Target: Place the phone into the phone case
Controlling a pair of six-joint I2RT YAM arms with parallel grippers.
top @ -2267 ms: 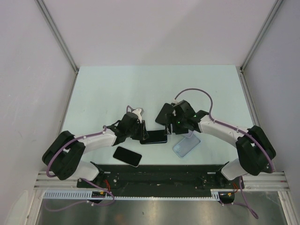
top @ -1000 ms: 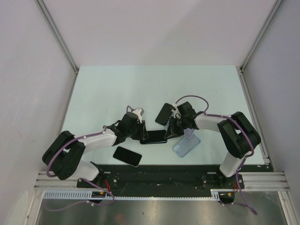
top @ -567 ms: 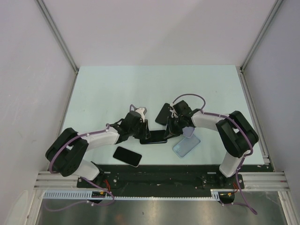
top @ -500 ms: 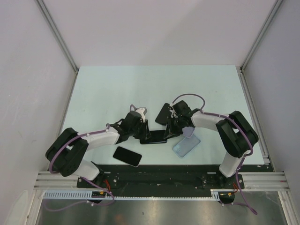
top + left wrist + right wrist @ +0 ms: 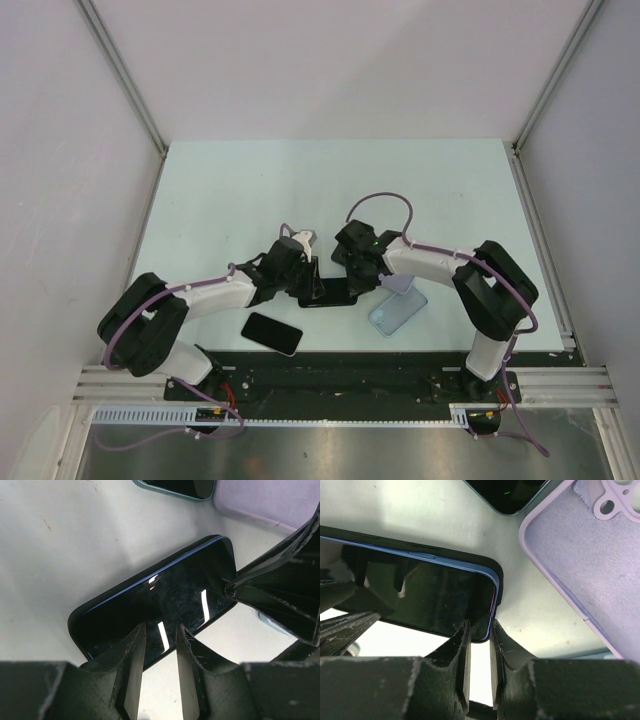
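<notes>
The dark glossy phone with a thin blue edge and a black rim around it [image 5: 330, 293] [image 5: 165, 595] [image 5: 420, 595] lies flat, screen up, near the front middle of the pale green table [image 5: 250, 190], between the two arms. Whether that rim is a case cannot be told.

The left gripper [image 5: 312, 285] [image 5: 159, 627] comes in over one long side. Its two fingers are narrowly spread with the tips on the glass, and nothing is clamped between them. The right gripper [image 5: 357, 283] [image 5: 479, 625] meets the phone at a corner of the opposite end. Its fingers are almost pressed together, with only a slit between them. The phone's edge runs into that slit, but the views do not show whether it is pinched.

Just beside that corner lies a lilac soft phone case [image 5: 580, 555] [image 5: 265, 500] with its inside facing up, and past it the end of a teal-edged phone [image 5: 510, 492] [image 5: 175, 486]. A clear bluish case [image 5: 397, 312] rests under the right forearm. Another black phone [image 5: 271, 333] lies closer to the left arm's base.
</notes>
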